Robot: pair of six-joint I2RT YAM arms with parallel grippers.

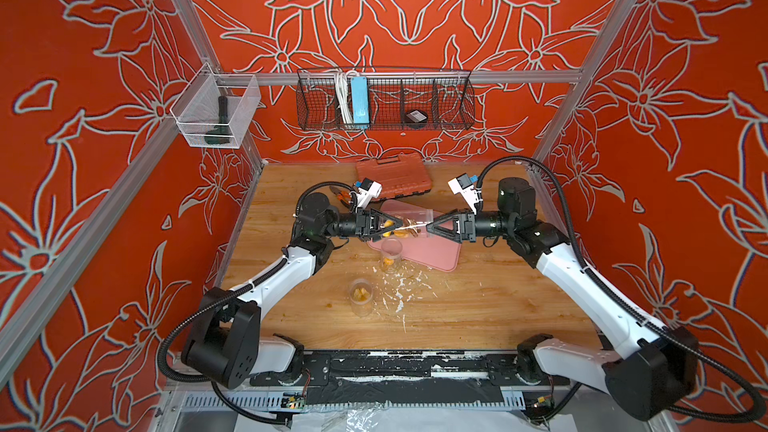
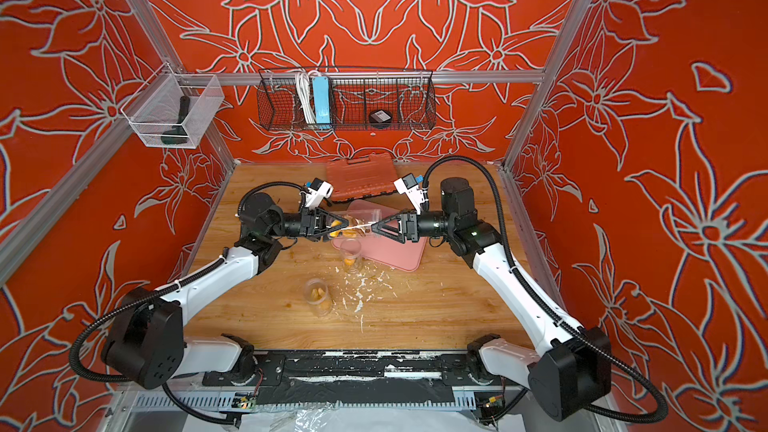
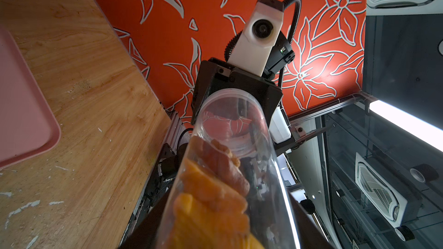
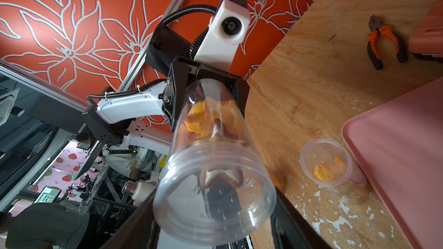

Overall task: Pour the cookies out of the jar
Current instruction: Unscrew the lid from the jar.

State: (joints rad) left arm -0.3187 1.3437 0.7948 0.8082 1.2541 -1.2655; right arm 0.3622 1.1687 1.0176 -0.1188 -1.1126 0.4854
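A clear plastic jar point(image 1: 409, 218) point(image 2: 361, 218) lies on its side in the air over the pink tray point(image 1: 436, 255). Orange and brown cookies point(image 1: 395, 232) point(image 3: 211, 195) point(image 4: 199, 118) sit in its closed end. One brown cookie point(image 4: 220, 176) lies near the threaded mouth. My left gripper point(image 1: 399, 225) point(image 3: 220, 240) is shut on the jar's closed end. The fingers of my right gripper point(image 1: 428, 228) point(image 4: 215, 216) flank the jar's mouth; whether they still press on it I cannot tell.
Two small clear cups point(image 1: 390, 253) point(image 1: 361, 297) holding orange pieces stand on the wooden table in front of the tray, among white crumbs point(image 1: 401, 288). An orange tool case point(image 1: 392, 178) and pliers point(image 4: 383, 41) lie at the back.
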